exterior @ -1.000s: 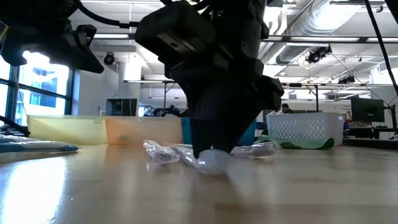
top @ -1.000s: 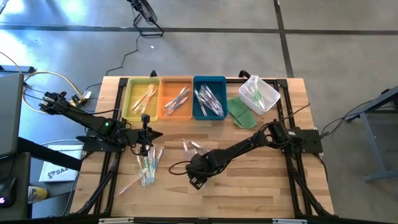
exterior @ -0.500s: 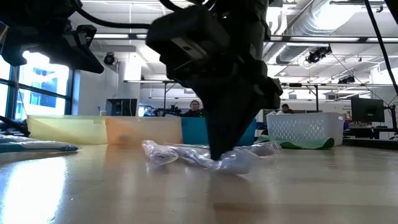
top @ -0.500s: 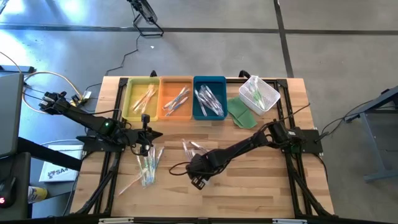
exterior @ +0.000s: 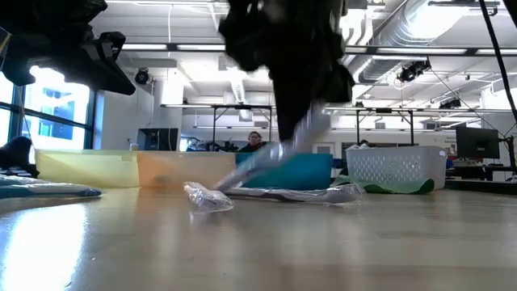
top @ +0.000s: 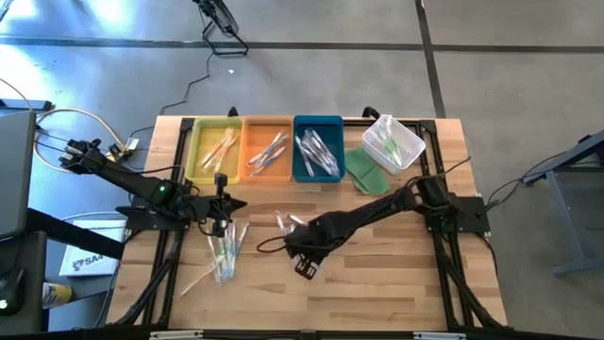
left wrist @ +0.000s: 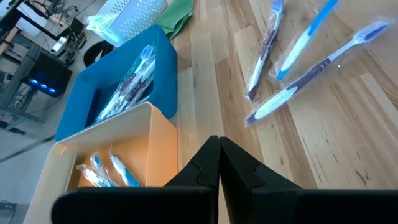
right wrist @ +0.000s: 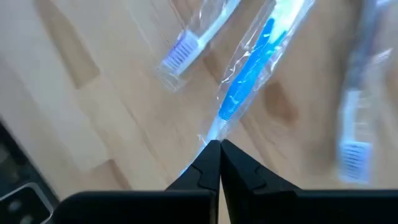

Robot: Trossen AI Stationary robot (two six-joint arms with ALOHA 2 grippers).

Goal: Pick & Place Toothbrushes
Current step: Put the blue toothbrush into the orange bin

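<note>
Right hand (right wrist: 219,163) has its two fingers pinched together near the neck of a blue-handled toothbrush (right wrist: 250,79) in a clear wrapper, and in the low view that toothbrush (exterior: 275,153) hangs tilted below the hand, off the counter (exterior: 266,250). The grip looks thin, near the neck more than on the handle, so I would judge the carry calls for a slow, level move with no sudden turn of the wrist, or the wrapper may slide out. From above, the right hand (top: 304,261) sits near the middle of the counter (top: 396,293), just beside a small loose group of wrapped toothbrushes (top: 291,223) left lying there; a white-handled toothbrush (right wrist: 194,38) lies close under the lifted one and should be cleared with enough height not to drag it. Three trays stand in a row at the far edge: yellow tray (top: 192,151), orange tray (top: 247,146) and blue tray (top: 300,166), each already holding toothbrushes. Which tray suits a blue handle I cannot tell for certain; the release should come low over the tray floor. Left hand (top: 219,227) waits closed, holding nothing, near the left side over another scatter of toothbrushes (top: 223,253), well apart from the right arm's path. A white basket (top: 406,151) and a green cloth (top: 363,170) sit off to the right.
</note>
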